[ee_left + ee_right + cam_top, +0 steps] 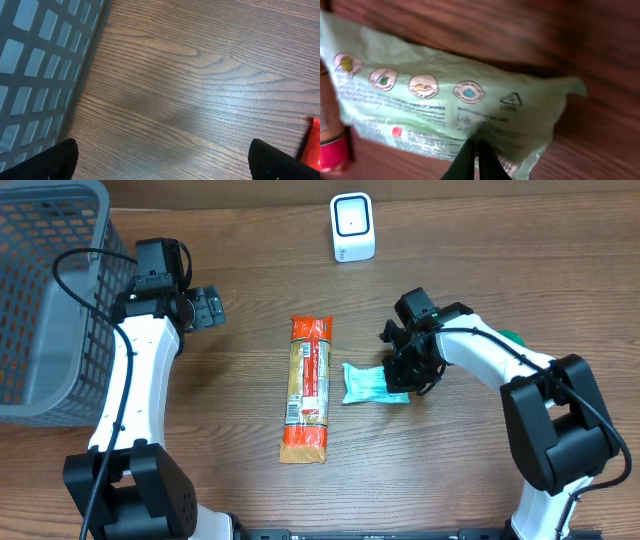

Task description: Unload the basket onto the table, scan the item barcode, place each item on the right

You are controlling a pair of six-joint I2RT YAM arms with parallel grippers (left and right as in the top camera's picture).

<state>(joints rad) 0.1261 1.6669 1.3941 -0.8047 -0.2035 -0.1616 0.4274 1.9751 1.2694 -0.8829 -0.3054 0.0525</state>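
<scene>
My right gripper (405, 368) is down at the right end of the green wipes packet (366, 383). In the right wrist view its fingers (469, 161) are pressed together into one dark point right over the packet's printed face. I can't tell if any film is pinched between them, or if the packet is clear of the wooden table (250, 270). The packet is right of center, with its left end just beside the long orange snack pack (308, 385) and a small gap between them. The orange pack lies lengthwise toward me in the middle of the table. The white scanner (352, 227) stands upright at the far edge, well apart from the packet, screen side facing the camera. My left gripper (207, 308) is out over bare wood just right of the grey mesh basket (40, 300), spread wide and holding nothing. The left wrist view has both fingertips (60, 159) at the bottom corners with only table grain between them, the basket wall on the left and a sliver of the orange pack at the right edge. No barcode readable on the packet; the print is blurred.
</scene>
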